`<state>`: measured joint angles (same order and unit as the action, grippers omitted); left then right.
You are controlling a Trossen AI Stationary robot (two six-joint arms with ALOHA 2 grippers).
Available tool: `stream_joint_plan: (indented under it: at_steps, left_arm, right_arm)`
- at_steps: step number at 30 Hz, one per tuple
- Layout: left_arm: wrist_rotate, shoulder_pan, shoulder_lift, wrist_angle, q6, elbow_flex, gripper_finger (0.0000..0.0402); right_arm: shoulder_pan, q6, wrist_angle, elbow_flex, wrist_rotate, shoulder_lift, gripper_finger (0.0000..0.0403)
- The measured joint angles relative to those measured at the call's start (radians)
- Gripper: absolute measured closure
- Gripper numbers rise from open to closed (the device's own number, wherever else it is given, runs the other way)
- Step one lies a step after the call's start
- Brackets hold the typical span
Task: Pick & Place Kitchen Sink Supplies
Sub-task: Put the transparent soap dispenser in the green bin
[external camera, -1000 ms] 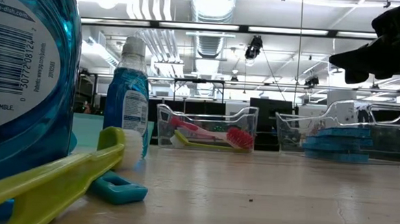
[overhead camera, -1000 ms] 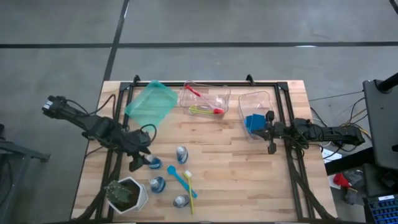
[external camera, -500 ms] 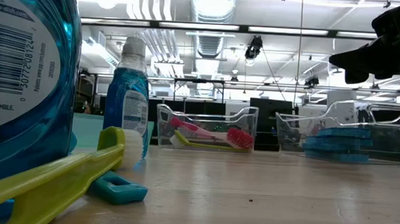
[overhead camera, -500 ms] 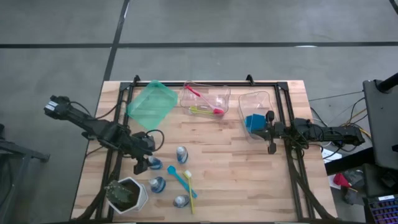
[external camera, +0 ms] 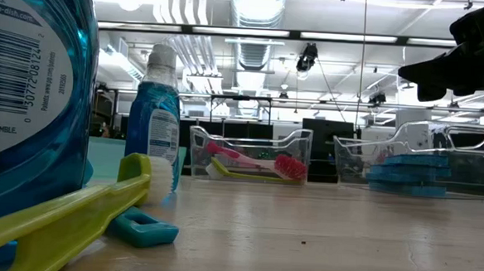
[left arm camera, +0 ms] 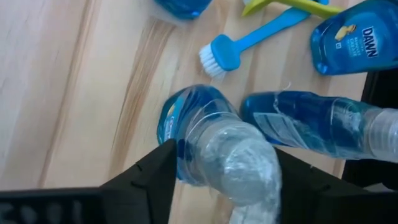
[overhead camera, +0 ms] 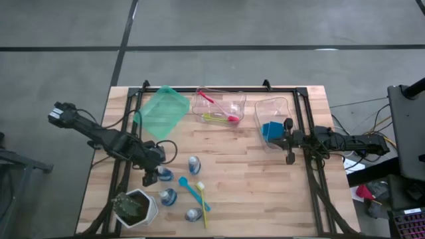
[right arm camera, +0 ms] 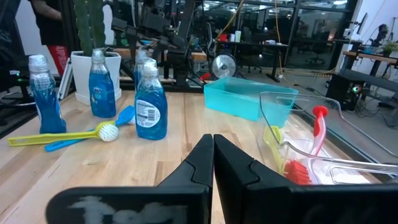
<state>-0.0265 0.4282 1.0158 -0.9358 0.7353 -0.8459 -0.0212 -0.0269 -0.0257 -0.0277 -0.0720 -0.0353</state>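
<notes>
The wooden counter (overhead camera: 252, 179) has a broad bare stretch across its middle and right front; things crowd the back edge and the left front corner. Along the back edge sit a green bin (overhead camera: 161, 110), a clear bin (overhead camera: 219, 106) holding pink and yellow-green brushes, and another clear bin (overhead camera: 273, 121) with blue sponges (overhead camera: 269, 130), close to the right edge. A white pot (overhead camera: 136, 208) stands at the front left corner. Near it are four bottles: one upright mid-counter (overhead camera: 194, 164), one beside the pot (overhead camera: 168, 196), one near the front edge (overhead camera: 193, 214), and one (left arm camera: 211, 140) under the left gripper (overhead camera: 151, 174). A teal brush (overhead camera: 189, 188) and a yellow-green brush (overhead camera: 202, 202) lie between them, well clear of the right half. The left fingers (left arm camera: 152, 177) stand apart on either side of that bottle's cap end; a firm grip cannot be told. The right gripper (right arm camera: 213, 163) hovers beside the sponge bin, fingers pressed together, empty.
</notes>
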Motion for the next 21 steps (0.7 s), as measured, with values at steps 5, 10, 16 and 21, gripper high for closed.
stream_joint_plan:
  at_steps: [5, 10, 16, 21]
  left_arm:
    - [0.001, -0.001, -0.009, 0.004, 0.001, 0.0, 0.0244]
    - [-0.001, -0.001, -0.008, 0.026, 0.014, 0.001, 0.0249]
    - [0.002, 0.0, -0.001, 0.039, 0.012, 0.001, 0.0237]
    - [0.025, -0.001, -0.003, 0.04, 0.003, 0.001, 0.0266]
  right_arm:
    - [0.0, 0.0, 0.0, 0.0, 0.0, 0.0, 0.0394]
    - [0.0, 0.0, 0.0, 0.0, 0.0, 0.0, 0.0394]
    - [0.0, 0.0, 0.0, 0.0, 0.0, 0.0, 0.0394]
    - [0.0, 0.0, 0.0, 0.0, 0.0, 0.0, 0.0394]
